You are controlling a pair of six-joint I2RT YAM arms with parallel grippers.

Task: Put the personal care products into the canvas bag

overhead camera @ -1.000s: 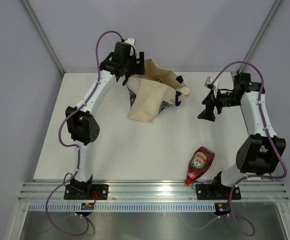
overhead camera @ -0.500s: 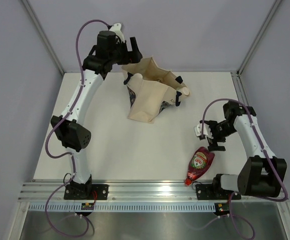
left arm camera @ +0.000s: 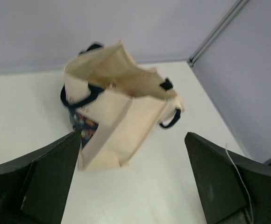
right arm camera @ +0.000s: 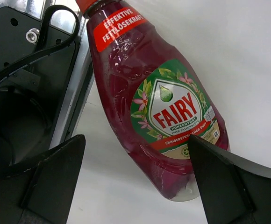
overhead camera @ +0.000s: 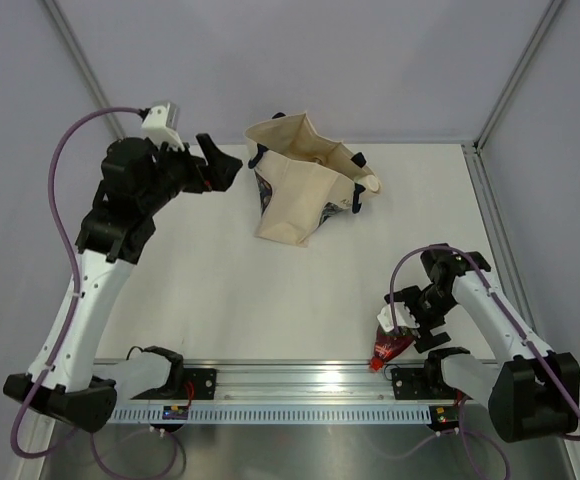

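White table (overhead camera: 220, 290), open canvas bag (overhead camera: 295, 205), red bottle (right arm camera: 159, 102) outside

In the right wrist view you are reading the bottle (right arm camera: 159, 102). A red band (right arm camera: 119, 28) just below its cap is carrying white capitals: "EFFEKTIVE FETTLÖSEKRAFT". The label (right arm camera: 173, 109) is showing the brand "FAIRY" in big red letters, with "KONZENTRAT" in small print right under it. A ribbon (right arm camera: 182, 138) lower on the label is reading "UNWIDERSTEHLICHER DUFT". A QR code (right arm camera: 213, 134) is sitting at the label's edge. From the top view, the same label is coming out too small for you to read.
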